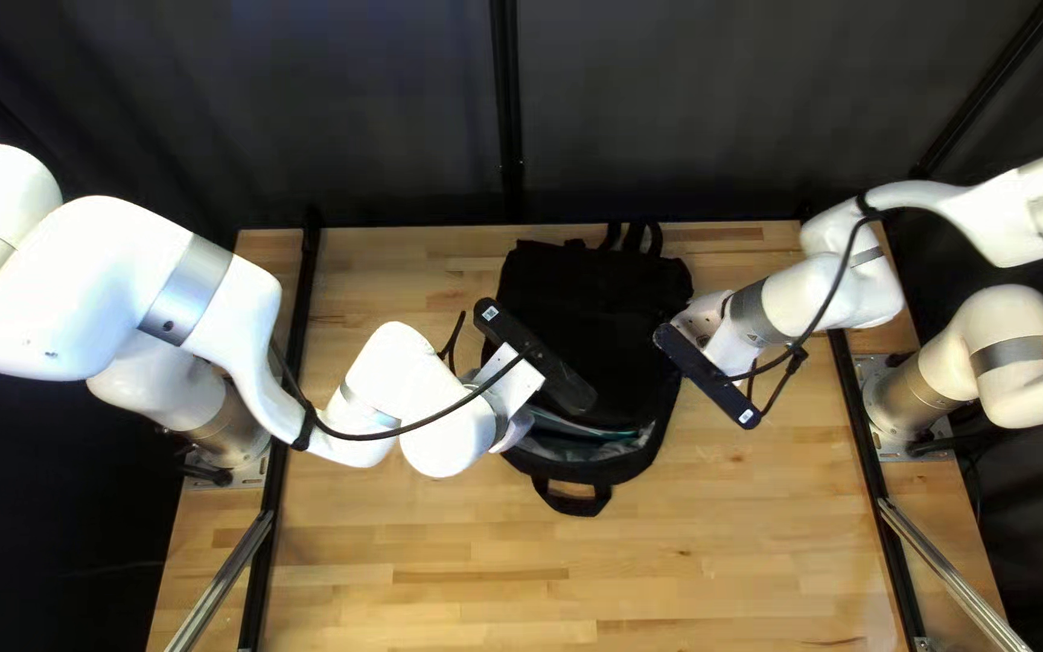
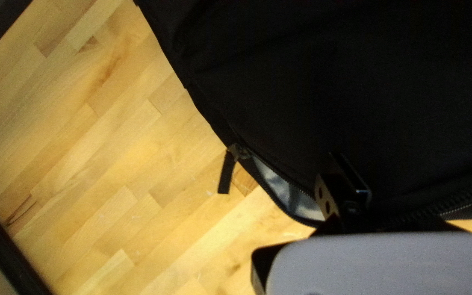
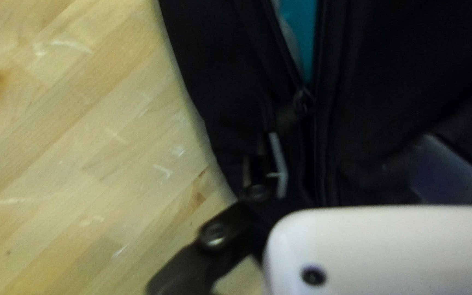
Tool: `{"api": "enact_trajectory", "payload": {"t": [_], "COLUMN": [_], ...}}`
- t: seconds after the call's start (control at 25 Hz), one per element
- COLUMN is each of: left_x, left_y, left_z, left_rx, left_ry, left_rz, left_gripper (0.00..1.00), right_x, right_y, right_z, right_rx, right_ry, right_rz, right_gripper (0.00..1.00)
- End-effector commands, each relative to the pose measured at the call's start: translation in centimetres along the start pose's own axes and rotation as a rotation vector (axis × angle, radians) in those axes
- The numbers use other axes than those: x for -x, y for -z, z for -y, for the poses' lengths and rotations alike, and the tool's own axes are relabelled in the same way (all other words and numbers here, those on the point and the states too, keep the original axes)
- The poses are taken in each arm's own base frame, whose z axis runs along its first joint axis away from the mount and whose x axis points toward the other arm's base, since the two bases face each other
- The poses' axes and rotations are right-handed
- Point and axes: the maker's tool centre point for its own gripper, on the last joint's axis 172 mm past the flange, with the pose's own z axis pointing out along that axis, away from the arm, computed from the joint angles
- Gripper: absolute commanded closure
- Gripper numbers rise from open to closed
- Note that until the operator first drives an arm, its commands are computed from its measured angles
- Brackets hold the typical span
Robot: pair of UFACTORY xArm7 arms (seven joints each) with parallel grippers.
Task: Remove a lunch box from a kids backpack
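Two fingers (image 3: 281, 164) of the right gripper (image 3: 356, 158) stand wide apart, and between them lies black cloth with the line of the zip; nothing is pinched. One fingertip is very near the zip slider (image 3: 302, 100), but if it touches the cloth, I cannot tell. Ahead of it, the opening makes a narrow V, and inside shows a turquoise surface (image 3: 300, 35). This is probably the lunch box, or a part of it, so I judge that the box is inside the backpack (image 1: 594, 302).

The left gripper (image 2: 356, 188) is at the edge of the front flap, beside the gap with grey lining (image 2: 288, 194). It is closed, not spread, but whether it has the flap, I cannot tell. Further from it, a zip tab (image 2: 225, 172) hangs over the bare wood of the table (image 1: 425, 592).

In my judgement, the step in hand is preparing the opening; the taking out is not yet begun. Next, the right gripper should close on the slider's pull and draw the zip wider, while the left one steadies the bag. A careless pull could drag the whole bag.
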Motion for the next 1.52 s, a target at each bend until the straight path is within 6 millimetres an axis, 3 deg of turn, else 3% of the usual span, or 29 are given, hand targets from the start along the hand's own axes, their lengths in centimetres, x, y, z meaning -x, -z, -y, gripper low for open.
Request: {"api": "enact_trajectory", "payload": {"t": [0.04,0.16,0.36,0.64,0.92,1.08,1.52], "left_x": [0.2,0.2,-0.4,-0.1,-0.9,-1.4,-2.4], "left_y": [2.1,2.8,3.5,0.8,-1.5,-1.5,-1.5], "left_z": [-0.9,-1.5,-2.6,-2.6,-0.6,-0.3,0.2], "left_rx": [0.059,0.096,0.18,0.305,0.464,0.499,0.546], "left_ry": [-0.002,0.001,-0.014,-0.088,-0.074,-0.051,0.028], "left_rz": [0.057,0.104,0.185,0.295,0.328,0.325,0.311], "left_gripper": [1.0,1.0,1.0,1.0,1.0,1.0,1.0], "right_x": [-1.1,-2.5,-7.0,-12.7,-15.4,-16.4,-20.3], "right_y": [1.6,2.0,2.2,3.0,4.5,4.4,0.8], "right_z": [0.8,0.9,1.0,2.5,4.5,5.0,2.4], "right_rx": [0.019,0.029,0.042,0.073,0.094,0.104,0.14], "right_ry": [-0.002,0.0,0.019,0.046,0.053,0.056,0.075], "right_rz": [0.014,0.022,0.054,0.101,0.13,0.134,0.088], "right_gripper": [0.0,0.0,0.0,0.0,0.0,0.0,0.0]}}
